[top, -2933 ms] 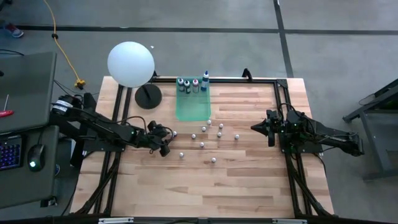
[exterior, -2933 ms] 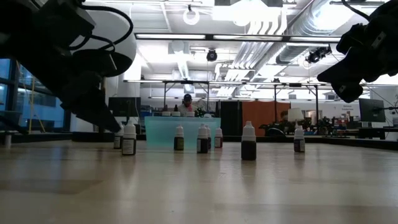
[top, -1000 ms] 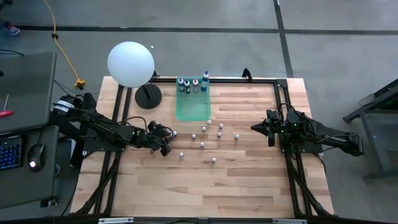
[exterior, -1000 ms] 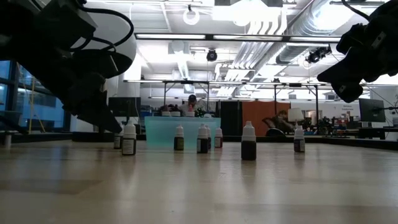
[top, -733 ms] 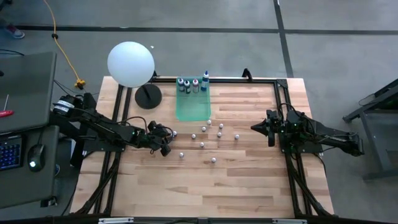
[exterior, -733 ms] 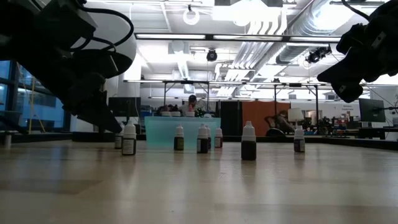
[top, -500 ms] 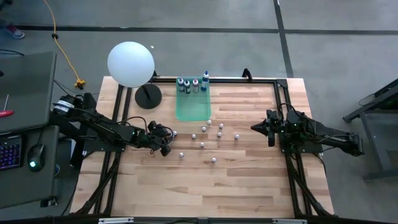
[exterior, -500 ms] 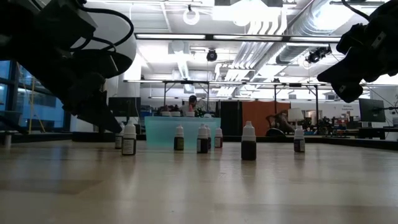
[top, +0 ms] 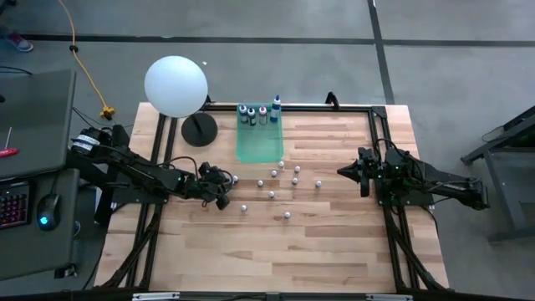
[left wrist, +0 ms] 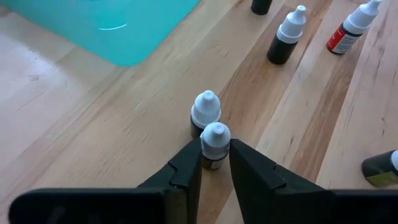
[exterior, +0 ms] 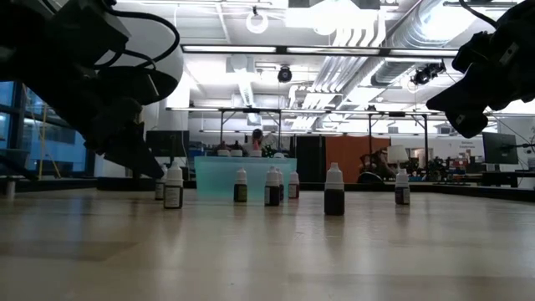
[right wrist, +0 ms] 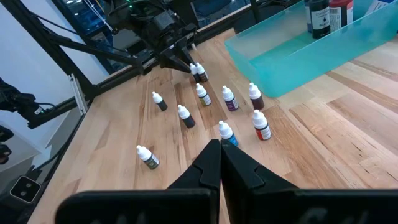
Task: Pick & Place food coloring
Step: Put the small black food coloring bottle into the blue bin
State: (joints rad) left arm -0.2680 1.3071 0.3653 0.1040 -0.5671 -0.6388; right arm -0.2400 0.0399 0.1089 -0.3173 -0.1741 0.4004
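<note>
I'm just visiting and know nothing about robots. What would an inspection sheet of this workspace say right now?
Surface: wooden table, bare at the near side.
Job's things: ten food coloring bottles stand loose mid-table; four more stand at the far end of the green tray.
Clutter: white ball lamp on a dark base at the far left corner.
Grippers: left gripper has its fingers on either side of one small white-capped bottle, with another bottle close behind it; right gripper is shut, empty and waiting at the right side.
Cables: yellow cable on the floor, far left.
Surroundings: keyboard and mouse on a desk to the left; a person far behind.
</note>
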